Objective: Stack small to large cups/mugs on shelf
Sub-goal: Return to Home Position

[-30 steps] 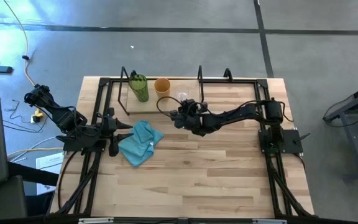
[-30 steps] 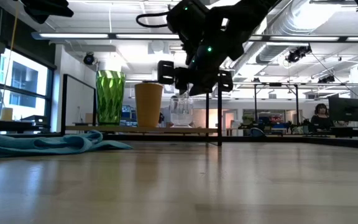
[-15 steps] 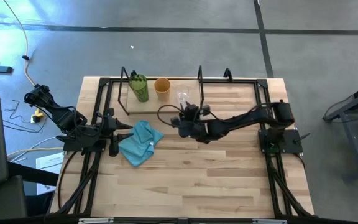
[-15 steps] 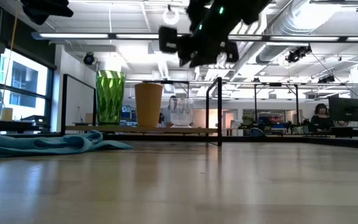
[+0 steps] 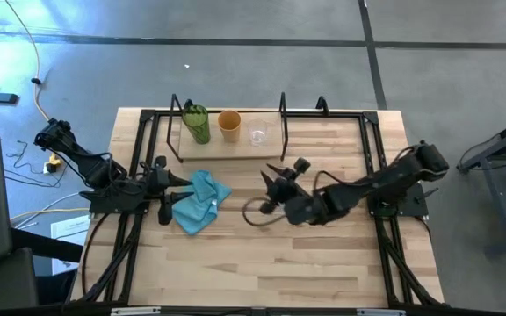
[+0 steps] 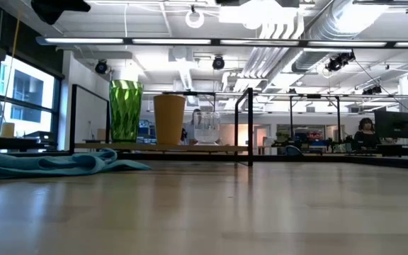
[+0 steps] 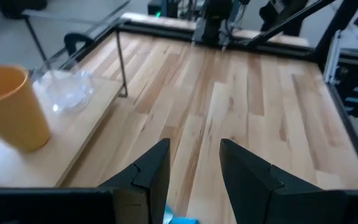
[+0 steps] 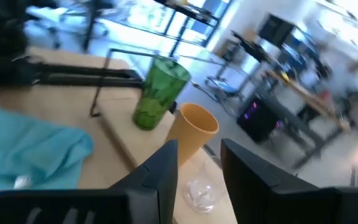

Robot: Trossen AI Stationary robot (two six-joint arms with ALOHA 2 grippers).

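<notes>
The right gripper (image 5: 271,188) has pulled back from the shelf (image 5: 222,152) over the table (image 5: 323,259), fingers parted and empty as on the waiting left gripper (image 5: 177,189), leaving green tumbler (image 5: 197,123), orange cup (image 5: 229,122) and glass cup (image 5: 258,136) lined along it: light, stiff, the glass probably slick, best pinched across its rim.

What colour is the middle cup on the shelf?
The middle cup is orange-tan, clearest in the low view.

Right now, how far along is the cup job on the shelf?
Done: the green tumbler, orange cup and clear glass cup stand in a row on the shelf, tallest to smallest, none nested. In hand: nothing; the right gripper hangs open over the table, clear of the shelf. The left gripper waits open by the blue cloth. Left: only homing, it seems.
</notes>
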